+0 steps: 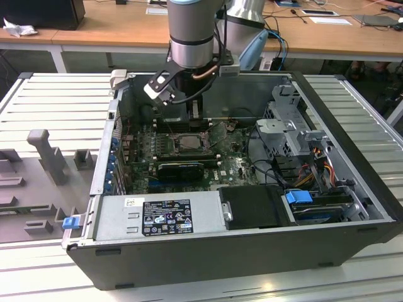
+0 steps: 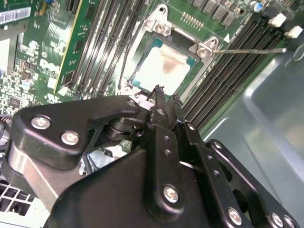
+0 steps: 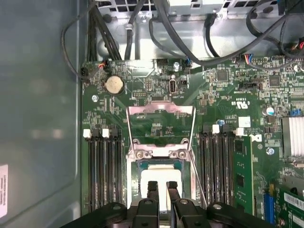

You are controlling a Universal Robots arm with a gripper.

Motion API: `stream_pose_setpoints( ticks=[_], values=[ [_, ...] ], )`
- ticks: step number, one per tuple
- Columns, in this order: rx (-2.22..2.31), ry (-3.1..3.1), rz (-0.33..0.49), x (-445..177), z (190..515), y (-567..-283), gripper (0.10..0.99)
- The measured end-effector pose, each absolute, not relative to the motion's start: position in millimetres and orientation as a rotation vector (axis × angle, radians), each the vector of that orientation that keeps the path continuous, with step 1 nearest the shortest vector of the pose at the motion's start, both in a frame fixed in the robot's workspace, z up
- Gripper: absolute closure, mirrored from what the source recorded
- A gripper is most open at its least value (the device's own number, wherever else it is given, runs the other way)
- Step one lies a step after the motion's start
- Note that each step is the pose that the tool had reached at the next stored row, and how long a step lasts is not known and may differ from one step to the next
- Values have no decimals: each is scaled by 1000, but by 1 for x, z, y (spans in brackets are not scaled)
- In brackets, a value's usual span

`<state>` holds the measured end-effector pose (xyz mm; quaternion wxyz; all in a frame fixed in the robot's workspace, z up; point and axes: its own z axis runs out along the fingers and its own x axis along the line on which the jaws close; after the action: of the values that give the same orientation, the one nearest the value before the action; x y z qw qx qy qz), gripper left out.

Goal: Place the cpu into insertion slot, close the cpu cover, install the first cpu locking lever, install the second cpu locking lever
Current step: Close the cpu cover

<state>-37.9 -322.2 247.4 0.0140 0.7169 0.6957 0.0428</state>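
The cpu (image 3: 160,176), a pale square chip, lies flat in the insertion slot (image 3: 137,166) on the green motherboard; the second wrist view also shows the cpu (image 2: 164,66). The cpu cover (image 3: 161,110), a silvery frame, stands flipped back from its hinge with the board visible through its centre. A thin locking lever (image 2: 247,50) sticks out sideways from the socket's corner. My gripper (image 3: 162,186) hovers just above the chip with its black fingertips (image 3: 152,189) close together and nothing between them. In the exterior view the gripper (image 1: 192,123) hangs over the insertion slot (image 1: 187,143).
Black memory slots (image 3: 102,166) flank the socket on both sides. Cable bundles (image 3: 190,42) run along the case wall beyond the board. A drive cage (image 1: 296,126) sits at the exterior view's right and a power supply (image 1: 157,214) at the front.
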Motion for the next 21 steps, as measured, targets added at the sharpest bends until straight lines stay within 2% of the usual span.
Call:
stream_pose_setpoints(
  ticks=[5,21],
  values=[
    [2233,2166,133,-38,260,-322,875],
    [2235,2168,129,-23,264,-322,875]
  ],
)
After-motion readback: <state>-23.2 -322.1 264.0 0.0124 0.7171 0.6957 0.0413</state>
